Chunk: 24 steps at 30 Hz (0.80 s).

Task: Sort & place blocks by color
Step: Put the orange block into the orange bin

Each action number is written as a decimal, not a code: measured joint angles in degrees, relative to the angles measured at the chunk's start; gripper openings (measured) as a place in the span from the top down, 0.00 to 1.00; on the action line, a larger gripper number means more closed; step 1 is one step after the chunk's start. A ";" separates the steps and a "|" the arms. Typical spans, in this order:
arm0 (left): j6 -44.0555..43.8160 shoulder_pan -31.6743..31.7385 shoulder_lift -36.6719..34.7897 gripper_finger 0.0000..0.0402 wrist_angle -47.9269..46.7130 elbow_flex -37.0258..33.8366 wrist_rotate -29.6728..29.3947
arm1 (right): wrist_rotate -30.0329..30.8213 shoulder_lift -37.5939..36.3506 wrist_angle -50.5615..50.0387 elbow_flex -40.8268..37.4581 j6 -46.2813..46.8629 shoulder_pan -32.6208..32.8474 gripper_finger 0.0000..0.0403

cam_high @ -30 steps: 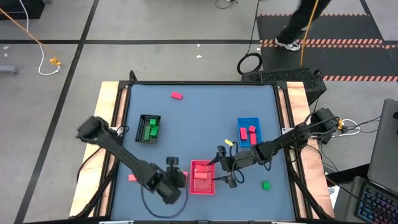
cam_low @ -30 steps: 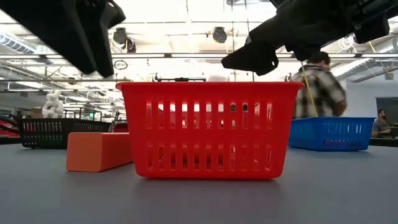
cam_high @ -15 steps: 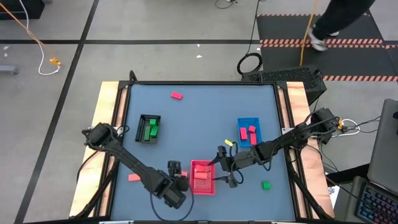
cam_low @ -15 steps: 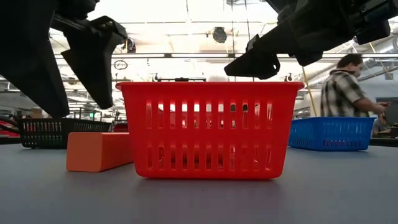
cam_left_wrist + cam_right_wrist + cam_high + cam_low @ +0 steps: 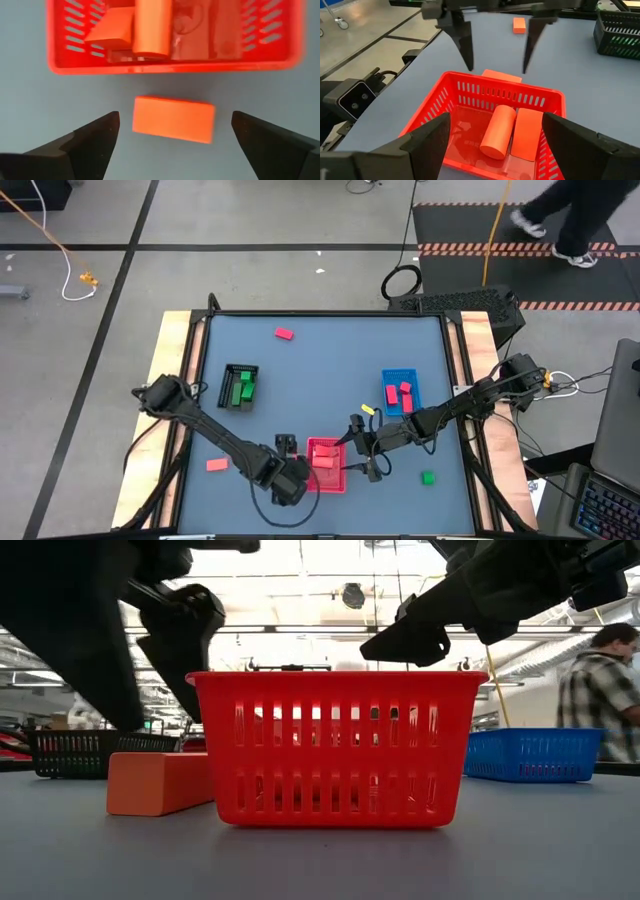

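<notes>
An orange block [image 5: 172, 120] lies flat on the table just outside the red tray [image 5: 327, 477], on its left side; the low view shows the block [image 5: 160, 782] there too. My left gripper [image 5: 175, 117] hangs open above it, a finger standing off each end, touching nothing. The tray holds an orange cylinder [image 5: 497, 131] and orange blocks [image 5: 527, 134]. My right gripper [image 5: 495, 146] stands open over the tray's right side [image 5: 358, 452], with nothing between its fingers.
A black tray [image 5: 240, 387] with green blocks stands at the left, a blue tray [image 5: 400, 392] with red blocks at the right. Loose pieces: a magenta block [image 5: 285, 334] far back, an orange one [image 5: 216, 465] near the left edge, a green one [image 5: 428, 477] front right.
My left gripper has opened above the orange block and shifted a little toward the red tray. The block has stayed where it lay on the table. A person has walked past behind the table.
</notes>
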 joint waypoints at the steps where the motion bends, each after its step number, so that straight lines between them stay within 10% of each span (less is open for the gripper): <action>1: 0.12 0.41 0.00 0.03 0.18 -0.34 -0.17 | 0.00 0.00 -0.01 0.00 -0.01 0.00 0.24; 24: 6.18 4.57 0.33 0.01 13.54 -9.14 6.38 | 0.07 0.00 -1.86 0.00 -0.42 0.00 0.24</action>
